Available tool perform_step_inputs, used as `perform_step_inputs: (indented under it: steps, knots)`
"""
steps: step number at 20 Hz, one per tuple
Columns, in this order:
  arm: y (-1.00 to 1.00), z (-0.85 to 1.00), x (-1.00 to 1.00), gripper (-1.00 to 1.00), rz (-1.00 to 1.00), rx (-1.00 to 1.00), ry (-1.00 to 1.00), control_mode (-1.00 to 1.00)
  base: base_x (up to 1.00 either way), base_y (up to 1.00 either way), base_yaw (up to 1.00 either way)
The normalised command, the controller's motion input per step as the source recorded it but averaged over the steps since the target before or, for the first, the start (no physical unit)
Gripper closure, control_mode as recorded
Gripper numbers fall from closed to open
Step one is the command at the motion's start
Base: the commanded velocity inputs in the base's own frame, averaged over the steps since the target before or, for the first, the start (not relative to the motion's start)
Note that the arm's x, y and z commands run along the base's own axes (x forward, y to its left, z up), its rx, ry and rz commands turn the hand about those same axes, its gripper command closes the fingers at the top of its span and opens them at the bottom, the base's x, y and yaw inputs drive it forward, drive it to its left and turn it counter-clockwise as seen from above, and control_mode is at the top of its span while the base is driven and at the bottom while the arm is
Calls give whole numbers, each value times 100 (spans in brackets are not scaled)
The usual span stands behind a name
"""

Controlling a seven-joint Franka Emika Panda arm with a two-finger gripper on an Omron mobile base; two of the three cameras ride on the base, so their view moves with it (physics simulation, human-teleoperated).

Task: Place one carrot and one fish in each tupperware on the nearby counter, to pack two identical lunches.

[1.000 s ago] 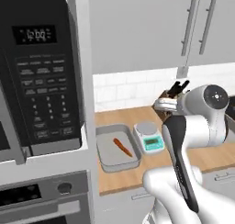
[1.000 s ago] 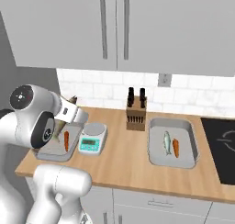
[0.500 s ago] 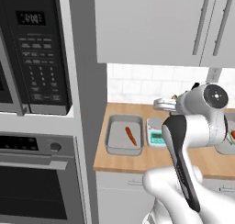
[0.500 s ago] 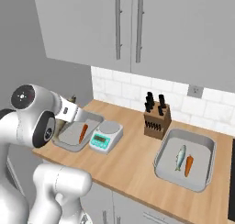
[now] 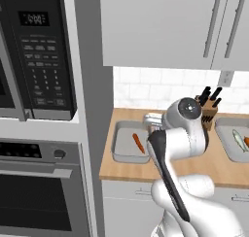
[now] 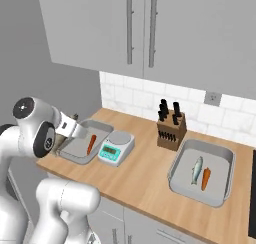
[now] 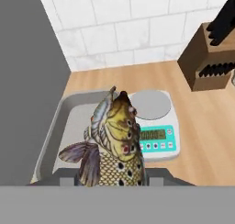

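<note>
My gripper is shut on a speckled brown-gold fish, which stands head-up in the hand view and hides the fingertips. The fish hangs beside the left grey tupperware. That tupperware holds one orange carrot, also seen as a carrot in the tupperware of the left base view. The gripper sits at its near left side. The right tupperware holds a slim grey fish beside a carrot. Both stand on the tan counter.
A white kitchen scale with a teal panel stands just right of the left tupperware. A wooden knife block stands at the tiled back wall. A tall grey oven and microwave cabinet bounds the counter on the left. Cupboards hang overhead.
The base has driven, so the whole scene has shifted in both base views. My gripper keeps the same grip on the fish beside the left tupperware.
</note>
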Motion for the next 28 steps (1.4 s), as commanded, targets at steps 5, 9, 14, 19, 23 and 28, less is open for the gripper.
perform_step_inputs:
  steps: [5,9,14,19,23,28]
  knots:
    - [16,-45,64,100,0,24,27,-100,0,0,0]
    - [0,-26,73,100,2,22,27,-100,0,0,0]
    - [14,-45,65,100,2,19,17,-100,0,0,0]
    - [24,-47,60,100,0,0,2,-100,0,0,0]
    - [11,-54,36,100,-4,0,-1,-100,0,0,0]
    - [8,-43,46,100,-3,0,0,-100,0,0,0]
